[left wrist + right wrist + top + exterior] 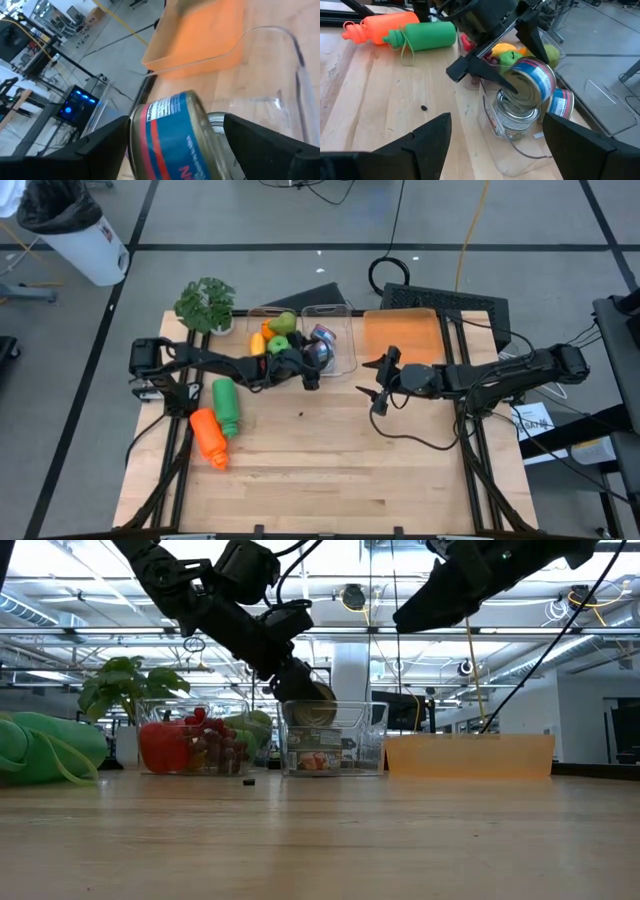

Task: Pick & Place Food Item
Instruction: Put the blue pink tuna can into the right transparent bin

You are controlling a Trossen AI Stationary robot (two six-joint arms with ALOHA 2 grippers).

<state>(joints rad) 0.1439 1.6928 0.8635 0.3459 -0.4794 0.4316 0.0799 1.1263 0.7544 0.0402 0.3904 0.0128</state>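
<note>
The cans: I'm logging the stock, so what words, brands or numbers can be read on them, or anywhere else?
Blue-banded can between the left gripper's fingers: white print, too blurred to read.
Cans in the clear bin: labels too small to read.
Nothing else legible.

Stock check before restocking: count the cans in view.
3, all at the clear bin: blue can between the left gripper fingers, one upright below, one lying behind. More may be hidden.
</note>
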